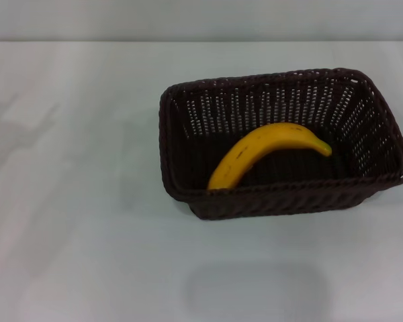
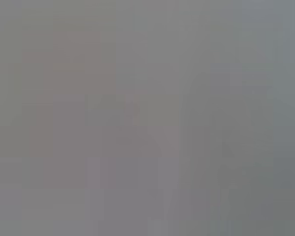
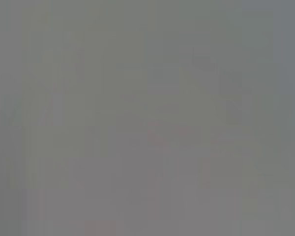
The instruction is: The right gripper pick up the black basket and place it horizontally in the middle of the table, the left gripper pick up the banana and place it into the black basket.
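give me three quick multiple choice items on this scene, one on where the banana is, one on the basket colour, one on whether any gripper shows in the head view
1. Where is the banana?
A. on the bare table beside the basket
B. inside the black basket
C. balanced across the basket's rim

2. What colour is the basket?
A. very dark brown-black
B. pale straw
C. bright red

3. What does the head view show of the grippers?
A. the left one clamps the banana
B. the right one grips the basket rim
C. neither is in view

Answers:
1 B: the yellow fruit lies on the basket's floor, one end leaning against the near wall.
2 A: the woven sides and braided rim are almost black against the white table.
3 C: only basket, banana and tabletop appear there, and both wrist views show nothing recognisable.
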Motion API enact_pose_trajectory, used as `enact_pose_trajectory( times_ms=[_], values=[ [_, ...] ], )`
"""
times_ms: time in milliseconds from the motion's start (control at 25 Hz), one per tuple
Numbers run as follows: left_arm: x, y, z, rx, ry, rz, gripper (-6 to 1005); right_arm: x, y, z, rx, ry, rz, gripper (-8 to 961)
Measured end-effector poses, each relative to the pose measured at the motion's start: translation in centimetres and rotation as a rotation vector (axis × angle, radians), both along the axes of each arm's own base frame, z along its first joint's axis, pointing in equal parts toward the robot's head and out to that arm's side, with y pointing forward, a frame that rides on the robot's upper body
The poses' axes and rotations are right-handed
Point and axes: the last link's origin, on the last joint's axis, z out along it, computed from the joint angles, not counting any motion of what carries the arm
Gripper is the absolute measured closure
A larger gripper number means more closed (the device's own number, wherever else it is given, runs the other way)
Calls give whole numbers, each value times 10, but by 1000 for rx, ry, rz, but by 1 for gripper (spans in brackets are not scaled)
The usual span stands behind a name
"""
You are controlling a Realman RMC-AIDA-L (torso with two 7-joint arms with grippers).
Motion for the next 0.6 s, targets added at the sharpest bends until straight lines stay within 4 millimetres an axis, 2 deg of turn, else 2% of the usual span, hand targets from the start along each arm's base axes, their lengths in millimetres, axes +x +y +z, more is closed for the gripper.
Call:
enact_pose_trajectory(
  times_ms=[160, 320, 600],
  values=[
    [-23, -17, -16, 150, -12, 28, 132, -1, -5, -8, -13, 24, 13, 272],
    [-37, -31, -19, 272, -42, 71, 132, 0, -7, -13, -23, 39, 8, 272],
    [-45, -35, -18, 378, -105, 122, 131, 2, -7, -10, -13, 37, -5, 272]
  ],
)
